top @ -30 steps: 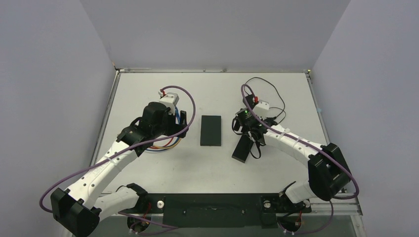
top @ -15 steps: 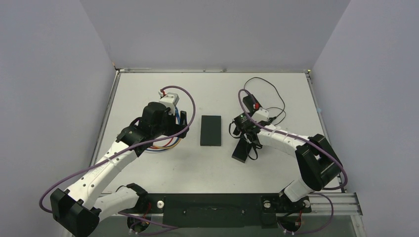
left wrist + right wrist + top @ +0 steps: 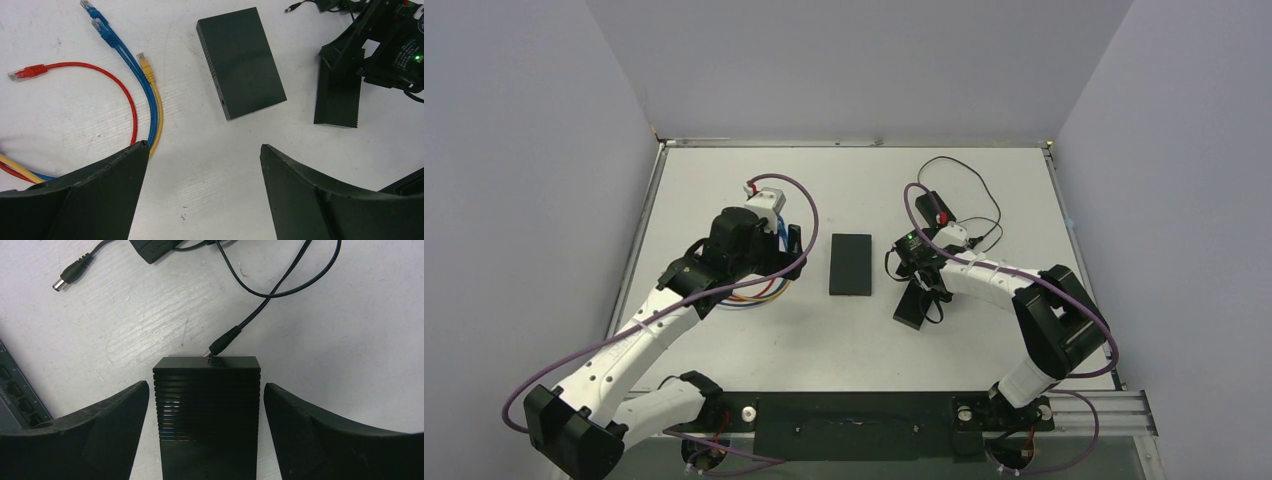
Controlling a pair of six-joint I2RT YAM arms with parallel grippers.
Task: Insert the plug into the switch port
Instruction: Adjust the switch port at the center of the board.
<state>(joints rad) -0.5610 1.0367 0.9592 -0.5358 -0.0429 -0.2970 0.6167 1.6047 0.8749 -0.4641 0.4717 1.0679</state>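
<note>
We see a white, scuffed bench (image 3: 754, 340) between lilac walls. The switch (image 3: 851, 264) lies mid-bench, the plug (image 3: 65, 277) loose to its right, nearer the far edge. The left fingers (image 3: 100, 195) gape; the right fingers (image 3: 100, 435) stand apart either side of a ribbed box (image 3: 207, 405).

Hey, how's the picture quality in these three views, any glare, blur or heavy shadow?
Top external view: even soft light, faint shadows, no glare. Left wrist view: switch and coloured cables sharp; the jaws up front dark and soft-edged. Right wrist view: table scuffs crisp, a faint reddish glint on the ribbed box, its near end lost in black.
</note>
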